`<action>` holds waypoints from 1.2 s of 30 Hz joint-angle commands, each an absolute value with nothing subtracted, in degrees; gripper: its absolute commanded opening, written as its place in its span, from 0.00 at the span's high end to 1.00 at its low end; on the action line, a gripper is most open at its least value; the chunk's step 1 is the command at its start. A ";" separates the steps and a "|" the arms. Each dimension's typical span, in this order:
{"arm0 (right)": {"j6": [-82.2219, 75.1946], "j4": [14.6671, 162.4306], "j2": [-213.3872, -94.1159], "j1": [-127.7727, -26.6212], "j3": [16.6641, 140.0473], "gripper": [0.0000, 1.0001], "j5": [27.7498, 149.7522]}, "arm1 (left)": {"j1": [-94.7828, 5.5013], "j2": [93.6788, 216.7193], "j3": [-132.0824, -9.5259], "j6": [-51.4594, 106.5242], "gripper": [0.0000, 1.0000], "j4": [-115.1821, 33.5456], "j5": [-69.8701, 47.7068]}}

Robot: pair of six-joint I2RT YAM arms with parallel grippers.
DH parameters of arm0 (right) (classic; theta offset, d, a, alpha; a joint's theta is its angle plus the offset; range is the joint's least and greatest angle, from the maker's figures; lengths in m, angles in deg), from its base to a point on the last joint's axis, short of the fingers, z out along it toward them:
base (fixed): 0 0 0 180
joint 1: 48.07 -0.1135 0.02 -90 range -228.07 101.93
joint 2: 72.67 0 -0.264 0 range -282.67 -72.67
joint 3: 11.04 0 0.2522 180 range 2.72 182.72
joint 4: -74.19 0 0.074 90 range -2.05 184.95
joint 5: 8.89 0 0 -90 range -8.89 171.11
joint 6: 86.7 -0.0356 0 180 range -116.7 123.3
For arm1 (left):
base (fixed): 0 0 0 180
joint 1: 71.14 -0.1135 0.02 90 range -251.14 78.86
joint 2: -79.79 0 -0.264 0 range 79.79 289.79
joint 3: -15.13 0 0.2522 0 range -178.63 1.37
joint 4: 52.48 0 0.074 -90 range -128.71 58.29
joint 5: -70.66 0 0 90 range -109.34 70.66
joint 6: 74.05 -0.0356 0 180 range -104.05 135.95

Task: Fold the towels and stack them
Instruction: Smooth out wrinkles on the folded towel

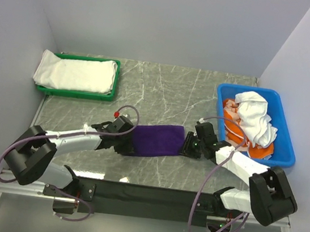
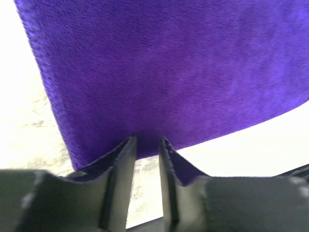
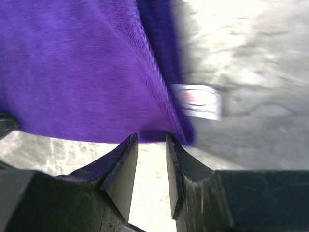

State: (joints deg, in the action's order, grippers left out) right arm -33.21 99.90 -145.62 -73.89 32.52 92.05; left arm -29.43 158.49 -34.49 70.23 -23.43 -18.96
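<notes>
A deep purple towel point(image 1: 157, 140) lies folded into a rectangle on the marble table between my two arms. My left gripper point(image 1: 131, 133) is at its left edge and my right gripper point(image 1: 184, 145) at its right edge. In the left wrist view the purple towel point(image 2: 169, 72) fills the upper picture. The left gripper point(image 2: 147, 139) has its tips at the hem, jaws apart with bare table between them. In the right wrist view the right gripper point(image 3: 152, 136) is likewise open at the edge of the purple towel point(image 3: 72, 67), near its white label point(image 3: 198, 101).
A green tray point(image 1: 78, 92) at the back left holds a folded white towel point(image 1: 75, 73). A blue bin point(image 1: 286, 139) at the right holds a crumpled white towel point(image 1: 255, 118) over an orange one point(image 1: 232, 130). Walls close off the back and both sides.
</notes>
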 commanded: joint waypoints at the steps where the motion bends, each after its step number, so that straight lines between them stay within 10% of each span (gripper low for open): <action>1: -31.86 104.47 -140.63 -72.94 32.25 0.62 84.81 | -29.83 155.30 -34.84 69.65 0.61 -14.90 -24.87; 5: -28.71 106.76 -137.46 -73.82 35.58 0.61 84.01 | -29.83 149.94 -37.57 69.13 0.25 -12.26 -25.85; 11: -24.04 111.42 -139.37 -82.70 46.48 0.54 76.98 | -30.80 148.00 -44.51 66.49 0.05 -11.56 -25.75; 19: -23.94 106.85 -151.13 -87.00 55.36 0.55 78.30 | -40.97 146.77 -41.46 62.63 0.16 -11.29 -24.01; 30: -26.41 102.28 -170.40 -82.27 60.73 0.56 75.31 | -42.05 151.60 -27.91 68.51 0.57 -21.30 -17.85; 36: -24.12 102.19 -172.95 -76.38 59.76 0.56 75.49 | -41.96 156.25 -27.37 71.84 0.59 -29.30 -11.36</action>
